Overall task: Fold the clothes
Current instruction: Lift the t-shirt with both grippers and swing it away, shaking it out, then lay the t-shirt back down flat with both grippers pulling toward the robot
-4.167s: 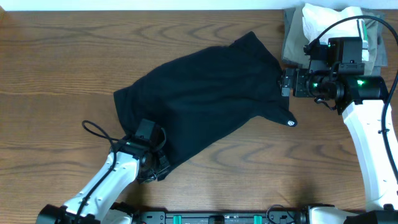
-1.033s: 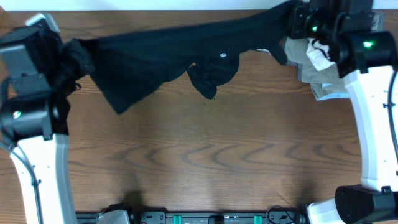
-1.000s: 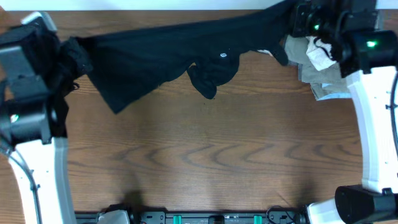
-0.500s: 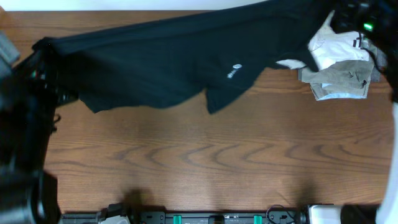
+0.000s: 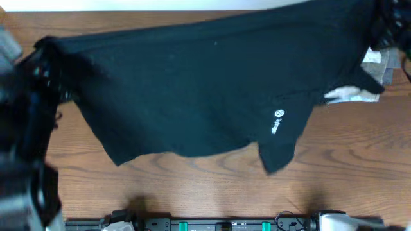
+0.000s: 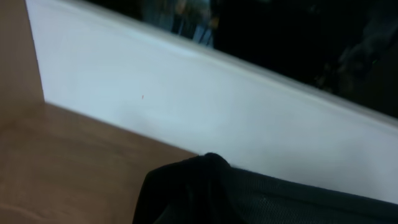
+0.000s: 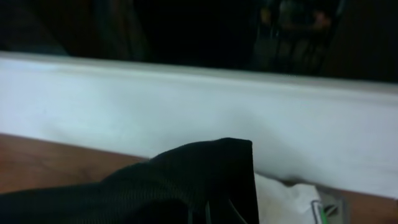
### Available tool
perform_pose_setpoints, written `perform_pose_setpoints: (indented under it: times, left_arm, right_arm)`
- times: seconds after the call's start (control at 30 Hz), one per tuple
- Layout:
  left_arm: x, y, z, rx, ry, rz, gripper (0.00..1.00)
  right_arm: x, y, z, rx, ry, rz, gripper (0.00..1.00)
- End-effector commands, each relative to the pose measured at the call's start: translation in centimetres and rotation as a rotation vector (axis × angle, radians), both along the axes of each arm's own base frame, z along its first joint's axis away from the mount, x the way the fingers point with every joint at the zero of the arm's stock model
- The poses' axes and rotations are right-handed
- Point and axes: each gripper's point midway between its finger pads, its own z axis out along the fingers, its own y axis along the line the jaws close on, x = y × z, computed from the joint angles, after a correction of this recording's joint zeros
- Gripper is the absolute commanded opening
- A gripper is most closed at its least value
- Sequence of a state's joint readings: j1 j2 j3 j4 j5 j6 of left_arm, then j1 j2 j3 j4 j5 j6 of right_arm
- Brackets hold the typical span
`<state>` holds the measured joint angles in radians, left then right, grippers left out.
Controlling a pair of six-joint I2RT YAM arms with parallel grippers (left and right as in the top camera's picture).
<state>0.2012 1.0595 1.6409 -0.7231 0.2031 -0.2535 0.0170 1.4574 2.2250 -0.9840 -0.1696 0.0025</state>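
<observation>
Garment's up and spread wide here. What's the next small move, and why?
Probably lower both ends together, drawing slightly toward the near edge, to lay the black garment flat on the table. It hangs stretched wide above the wood, and its right part overlaps the folded pile.

- Garment (image 5: 192, 90): plain black apart from a small print. In the left wrist view a fine mesh-like weave shows, dark grey where light catches it.
- Logo (image 5: 278, 122): small, white, on the black.
- Table (image 5: 192, 192): warm brown wood with darker wavy grain lines.
- Wall (image 6: 186, 99): plain white band behind the table, near black above it.
- Folded cloth (image 5: 376, 61): white and pale grey, blurred. In the right wrist view it is white, with a speck of green at its edge.
- Left arm (image 5: 26, 147): blurred, black and grey.
</observation>
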Motion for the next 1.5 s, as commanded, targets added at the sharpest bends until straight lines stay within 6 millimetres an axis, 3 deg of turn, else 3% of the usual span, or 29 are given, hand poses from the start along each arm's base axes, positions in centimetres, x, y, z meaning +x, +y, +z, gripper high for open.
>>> perform_pose_setpoints:
  times: [0.0,0.23,0.37,0.47,0.57,0.67,0.87,0.97,1.1,1.23,1.47]
  left_arm:
    - [3.9,1.7,-2.4,0.019,0.078,0.037,0.06]
    - [13.4,3.7,-5.8,0.021,0.087,0.035,0.06]
    - [17.0,4.4,-4.7,0.044,0.019,0.033,0.06]
    - [18.0,4.5,-2.7,0.091,-0.021,0.023,0.06]
    - [17.9,4.5,-1.1,0.108,-0.055,0.023,0.06]
    - [17.7,4.4,-1.8,0.114,-0.025,0.015,0.06]
    - [15.4,3.9,-10.2,0.044,0.316,-0.004,0.06]
    - [13.8,3.6,-15.6,0.002,0.519,-0.015,0.06]
    - [11.8,3.2,-21.1,-0.044,0.733,-0.027,0.06]
    - [9.9,2.8,-24.2,-0.077,0.884,-0.036,0.06]
    - [6.1,2.0,-25.9,-0.109,1.058,-0.053,0.06]
  right_arm:
    - [4.6,-1.1,-2.6,-0.020,0.051,-0.048,0.01]
    - [13.7,-0.6,-3.6,0.029,-0.056,-0.040,0.01]
    - [16.5,0.8,-2.5,0.031,-0.171,0.032,0.01]
    - [17.0,0.9,-1.0,0.027,-0.250,0.041,0.01]
    - [17.0,0.9,-0.9,0.016,-0.255,0.041,0.01]
    - [17.2,0.9,-3.0,0.016,-0.175,0.041,0.01]
    - [17.6,1.2,-11.3,0.010,0.120,0.048,0.01]
    - [17.5,2.1,-16.4,0.003,0.289,0.068,0.01]
    - [17.0,3.7,-22.3,0.006,0.486,0.114,0.01]
    - [15.6,4.6,-26.4,0.004,0.643,0.132,0.01]
    - [11.6,4.8,-29.1,-0.012,0.836,0.162,0.01]
